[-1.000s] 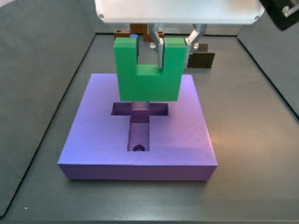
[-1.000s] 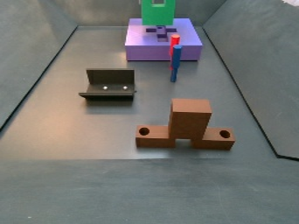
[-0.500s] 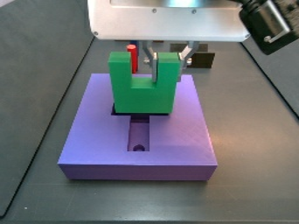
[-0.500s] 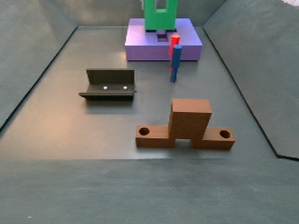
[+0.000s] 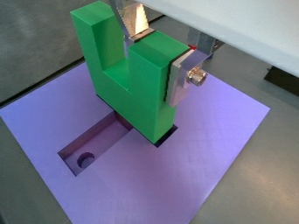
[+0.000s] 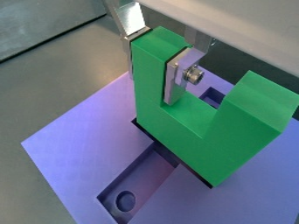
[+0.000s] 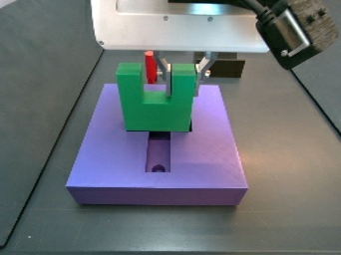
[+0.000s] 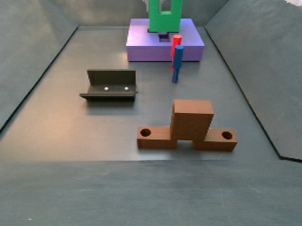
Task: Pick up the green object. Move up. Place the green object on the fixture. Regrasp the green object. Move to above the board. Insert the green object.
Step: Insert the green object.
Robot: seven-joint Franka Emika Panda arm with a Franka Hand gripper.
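The green object (image 7: 152, 105) stands upright, prongs up, with its base just over the cross-shaped recess of the purple board (image 7: 200, 159). My gripper (image 7: 188, 72) is shut on one prong. In both wrist views the silver fingers (image 5: 186, 75) (image 6: 180, 80) press the prong's two sides; the green object (image 5: 126, 80) (image 6: 201, 118) is just above the board (image 5: 216, 131) (image 6: 70, 149) at the recess. In a side view the green object (image 8: 163, 16) and board (image 8: 147, 49) are at the far end. The fixture (image 8: 109, 86) stands empty on the floor, away from the board.
A slim red peg (image 8: 176, 58) stands upright just off the board's edge; it also shows behind the green object (image 7: 151, 66). A brown wooden upright block (image 8: 189, 126) stands farther off. The recess's long arm with a round hole (image 5: 82, 159) lies open. Dark walls ring the floor.
The gripper has come down with the green object. The piece hung above the board a second ago; its base now hangs just over the recess.
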